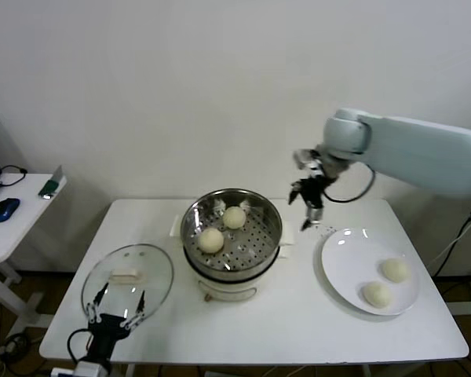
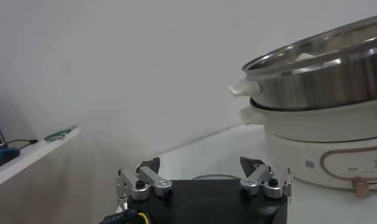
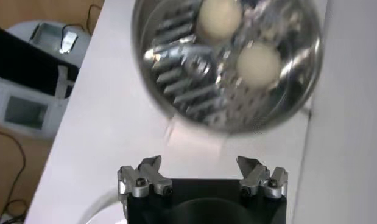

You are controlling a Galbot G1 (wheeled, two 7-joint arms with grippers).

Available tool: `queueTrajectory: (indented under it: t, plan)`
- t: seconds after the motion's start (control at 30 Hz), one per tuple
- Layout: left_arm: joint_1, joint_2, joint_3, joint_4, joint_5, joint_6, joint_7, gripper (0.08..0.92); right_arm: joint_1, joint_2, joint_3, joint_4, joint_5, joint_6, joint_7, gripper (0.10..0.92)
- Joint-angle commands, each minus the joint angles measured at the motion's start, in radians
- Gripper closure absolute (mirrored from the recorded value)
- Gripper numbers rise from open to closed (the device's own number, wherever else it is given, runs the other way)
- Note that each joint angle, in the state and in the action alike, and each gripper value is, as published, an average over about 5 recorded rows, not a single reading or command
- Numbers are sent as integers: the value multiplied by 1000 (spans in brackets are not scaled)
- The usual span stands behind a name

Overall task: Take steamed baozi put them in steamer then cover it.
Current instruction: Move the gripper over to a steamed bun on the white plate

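Observation:
The steamer [image 1: 231,269] stands mid-table with two baozi on its perforated tray, one at the back [image 1: 235,217] and one at the front left [image 1: 211,239]. Both show in the right wrist view [image 3: 220,16] [image 3: 258,63]. Two more baozi [image 1: 394,269] [image 1: 377,294] lie on the white plate [image 1: 347,263] at the right. The glass cover [image 1: 128,280] lies flat on the table to the left of the steamer. My right gripper [image 1: 309,206] is open and empty, in the air between steamer and plate. My left gripper [image 1: 115,316] is open, low at the table's front left edge by the cover.
A side table [image 1: 16,224] at the far left holds a blue mouse [image 1: 5,209] and a small device. The steamer's side [image 2: 322,131] fills the right of the left wrist view. A wall runs behind the table.

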Motion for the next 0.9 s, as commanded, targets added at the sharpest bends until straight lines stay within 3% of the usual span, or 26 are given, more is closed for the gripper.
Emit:
queueTrajectory:
  t: [0.03, 0.4, 0.9]
  plan:
    - [-3, -9, 2, -5, 24, 8, 2, 177, -297, -424, 191, 142, -302, 34, -51, 203]
    - [10, -21, -5, -2, 46, 15, 1, 177, -758, -451, 574, -2, -522, 88, -66, 203]
    - [11, -32, -5, 7, 60, 18, -1, 177, -805, -358, 604, -118, -578, 118, -45, 203]
